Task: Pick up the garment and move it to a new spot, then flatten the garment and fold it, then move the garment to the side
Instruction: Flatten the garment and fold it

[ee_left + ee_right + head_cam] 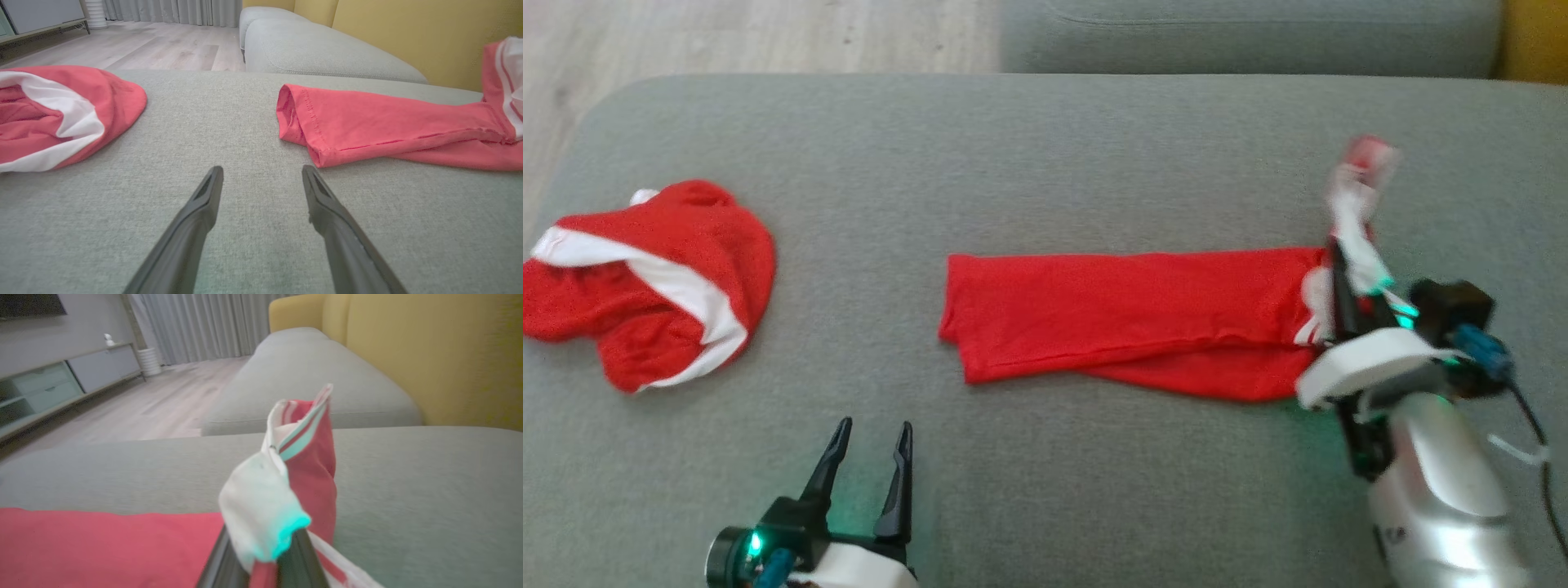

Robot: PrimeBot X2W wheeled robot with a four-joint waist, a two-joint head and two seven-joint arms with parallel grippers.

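Pinches the white-striped end of the long red garment [1127, 314] between the clenched fingers of the right gripper [1343, 261], raised just off the grey sofa cushion [1045, 163] near its right edge. Leaves the rest lying flat across the cushion's middle. Holds the left gripper [874, 429] spread and unloaded near the front edge. Shows a crumpled red-and-white garment [645, 278] at the left edge.

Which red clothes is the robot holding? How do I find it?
On the big grey cushion, the held garment is the long red strip right of the middle. The right gripper pinches its white-striped end up, while the other garment, far left, is a loose crumpled heap.
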